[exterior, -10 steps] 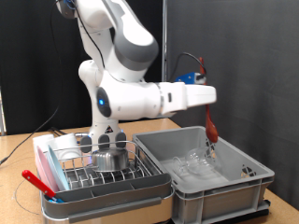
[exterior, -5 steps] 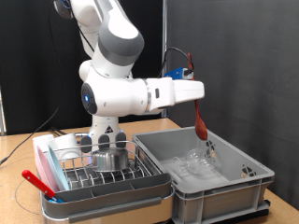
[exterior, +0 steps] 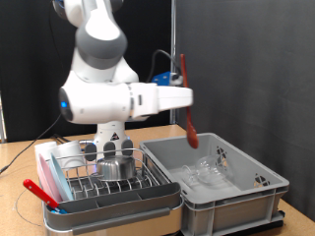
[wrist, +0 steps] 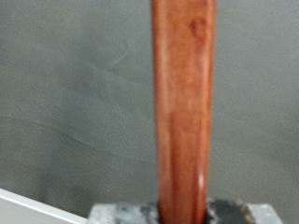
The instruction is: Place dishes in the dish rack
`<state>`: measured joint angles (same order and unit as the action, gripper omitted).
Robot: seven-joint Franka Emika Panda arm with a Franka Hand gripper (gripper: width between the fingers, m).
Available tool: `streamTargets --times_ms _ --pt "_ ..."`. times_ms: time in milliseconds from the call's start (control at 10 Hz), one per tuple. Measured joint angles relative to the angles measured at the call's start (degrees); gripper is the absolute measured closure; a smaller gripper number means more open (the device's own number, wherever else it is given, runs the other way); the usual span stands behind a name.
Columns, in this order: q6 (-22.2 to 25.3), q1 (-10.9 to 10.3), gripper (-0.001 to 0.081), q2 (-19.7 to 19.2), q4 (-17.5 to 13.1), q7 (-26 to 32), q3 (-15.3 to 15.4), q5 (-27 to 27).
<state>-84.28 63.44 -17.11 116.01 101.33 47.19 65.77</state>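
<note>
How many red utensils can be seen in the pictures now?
2. One red spoon hangs from the end effector above the grey crate. Another red utensil lies at the rack's left edge in the exterior view. Others may be hidden.

The dish rack (exterior: 108, 182) sits at the exterior view's left, the crate (exterior: 226, 187) just beside it on the right — both on the tabletop (exterior: 15, 187). A steel bowl (exterior: 118, 167) lies in the rack; glass pieces (exterior: 202, 172) lie in the crate.

My pincer (exterior: 184, 87) hangs high over a wooden table (exterior: 18, 172). Below it, slightly toward the exterior view's right, a large grey crate (exterior: 231, 193) sits on that table. Lower and well off toward the exterior view's left, the dish rack (exterior: 103, 182) stands beside the crate.
</note>
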Motion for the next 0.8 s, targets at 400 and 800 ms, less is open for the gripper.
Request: streamTargets --times_ms 400,800 --pt "3.8 1.2 0.0715 -3.9 -6.0 -0.8 -3.7 -3.9" --pt "6.7 0.6 0.0715 -5.6 -6.5 -5.7 -3.6 -3.8"
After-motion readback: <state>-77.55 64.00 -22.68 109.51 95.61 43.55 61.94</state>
